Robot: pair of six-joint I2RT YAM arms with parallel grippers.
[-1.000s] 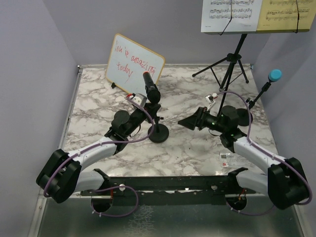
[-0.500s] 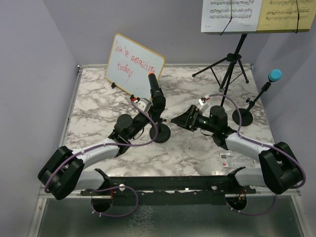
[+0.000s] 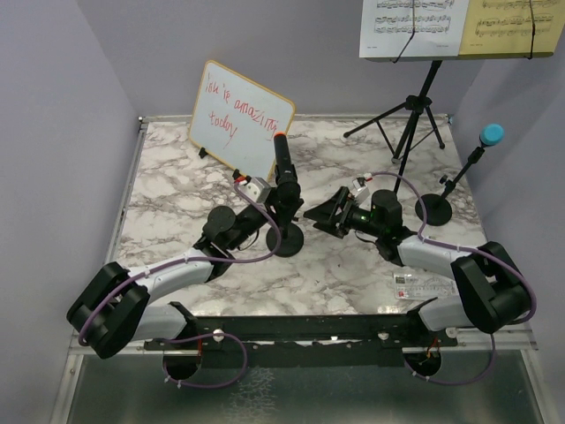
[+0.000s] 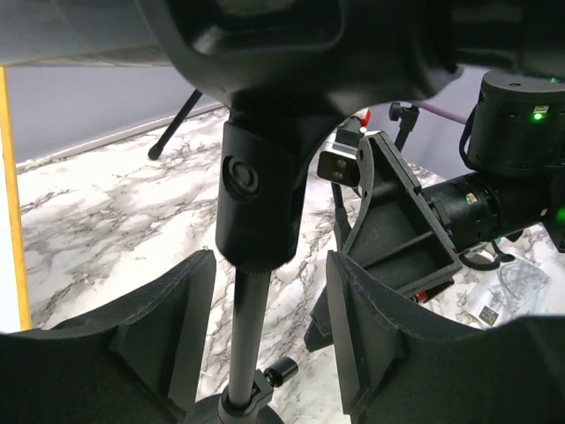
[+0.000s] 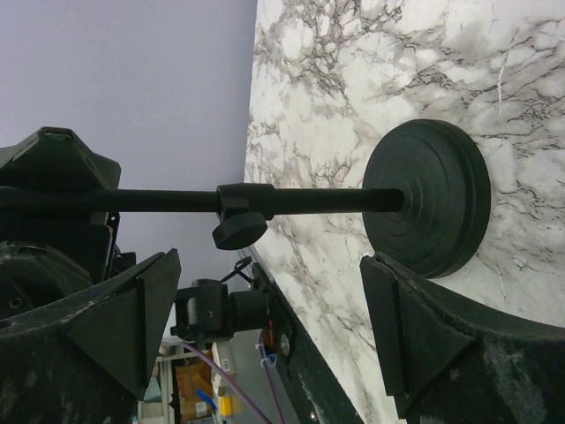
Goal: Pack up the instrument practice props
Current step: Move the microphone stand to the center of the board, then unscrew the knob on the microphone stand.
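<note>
1. Props all stand out on the bench [image 3: 163, 194]. As far as you can see, nothing is packed yet, and no box or bag shows.
2. Black microphone [image 3: 282, 159] sits upright in its holder [image 3: 284, 238] at mid-frame, just right of the whiteboard [image 3: 238, 119].
3. Your left tool [image 3: 282, 208] is spread open. Its fingers [image 4: 168, 336] flank the holder's stem without pressing it.
4. Your right tool [image 3: 320, 215] also gapes wide, facing the same holder from the right and short of contact.
5. Blue microphone [image 3: 491, 134] at the right edge looks untouched, as do the music stand [image 3: 415, 115], white sheet [image 3: 413, 26] and yellow sheet [image 3: 516, 26] at upper right. You have all of these left to pack.
</note>
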